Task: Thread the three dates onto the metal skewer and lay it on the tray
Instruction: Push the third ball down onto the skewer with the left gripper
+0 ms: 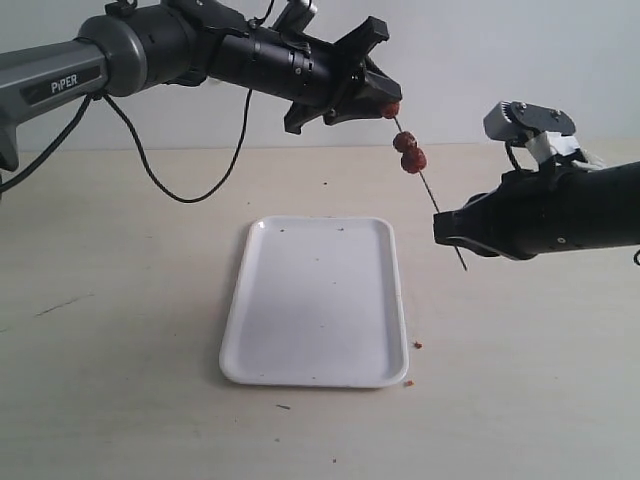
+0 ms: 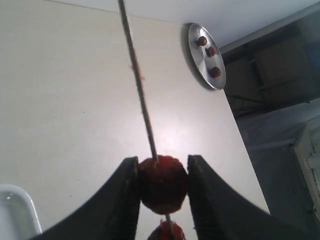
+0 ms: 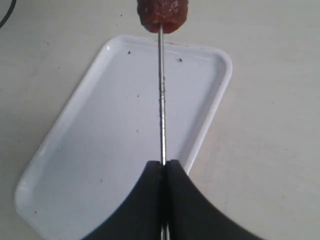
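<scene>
Exterior view: holding the loaded skewer slanted in the air, near the far right corner of the tray.
Nearest, clamping the rod's lower part in the right gripper, fingers closed tight on it; higher up, carrying two dates touching each other; farthest, pinching the top date in the left gripper. Risking the thin rod swivelling in that narrow pinch if pulling off-line, or fruit sliding off the tip when tilting down.
</scene>
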{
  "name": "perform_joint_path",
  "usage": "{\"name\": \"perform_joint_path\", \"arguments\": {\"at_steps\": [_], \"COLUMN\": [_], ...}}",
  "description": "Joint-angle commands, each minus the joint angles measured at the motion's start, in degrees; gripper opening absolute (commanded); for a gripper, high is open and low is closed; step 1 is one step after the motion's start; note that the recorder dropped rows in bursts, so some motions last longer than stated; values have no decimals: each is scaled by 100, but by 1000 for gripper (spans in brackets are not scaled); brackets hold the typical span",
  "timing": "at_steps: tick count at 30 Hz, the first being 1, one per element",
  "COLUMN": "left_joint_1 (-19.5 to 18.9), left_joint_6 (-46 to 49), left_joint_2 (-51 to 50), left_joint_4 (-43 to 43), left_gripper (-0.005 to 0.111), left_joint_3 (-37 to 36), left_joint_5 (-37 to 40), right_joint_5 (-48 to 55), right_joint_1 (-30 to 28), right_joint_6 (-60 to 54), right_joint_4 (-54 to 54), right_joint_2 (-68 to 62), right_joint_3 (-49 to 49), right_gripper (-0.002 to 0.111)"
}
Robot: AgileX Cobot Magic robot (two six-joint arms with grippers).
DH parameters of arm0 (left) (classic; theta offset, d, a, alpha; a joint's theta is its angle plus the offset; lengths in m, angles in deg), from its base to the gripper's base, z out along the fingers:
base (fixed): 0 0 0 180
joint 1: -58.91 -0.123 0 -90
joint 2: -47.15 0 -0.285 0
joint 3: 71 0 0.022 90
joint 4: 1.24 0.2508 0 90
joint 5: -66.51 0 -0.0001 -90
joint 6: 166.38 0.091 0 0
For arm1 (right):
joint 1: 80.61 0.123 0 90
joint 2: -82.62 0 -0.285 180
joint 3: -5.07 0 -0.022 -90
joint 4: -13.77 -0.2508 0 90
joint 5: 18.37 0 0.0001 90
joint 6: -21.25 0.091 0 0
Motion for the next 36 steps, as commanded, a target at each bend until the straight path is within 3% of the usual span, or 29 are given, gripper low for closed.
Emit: {"name": "perform_joint_path", "arguments": {"at_steps": [1, 9, 15, 17, 24, 29, 36], "left_joint_1": [58, 67, 67, 67, 67, 79, 79], "left_joint_6": [33, 193, 216, 238, 617, 808, 1003], "left_joint_2": [46, 46, 46, 46, 126, 225, 225], "left_joint_4": [110, 125, 106, 106, 199, 730, 871], "left_gripper": [34, 35, 62, 64, 61, 47, 36], "left_joint_3": [-25, -25, -25, -25, -25, -25, -195], "left_joint_5": [74, 74, 20, -22, -5, 431, 1057], "right_joint_5": [79, 194, 256, 284, 4, -111, -125], "right_joint_1": [-18, -18, -18, -18, -18, -18, -18], "right_joint_6": [-56, -42, -42, 92, 719, 995, 1310], "right_joint_4": [-153, -151, -43, 101, 676, 787, 775], "right_joint_2": [-179, -202, -202, -202, -202, -202, -202], "right_joint_3": [-341, -550, -550, -550, -550, -550, -550], "right_gripper": [0, 0, 0, 0, 0, 0, 0]}}
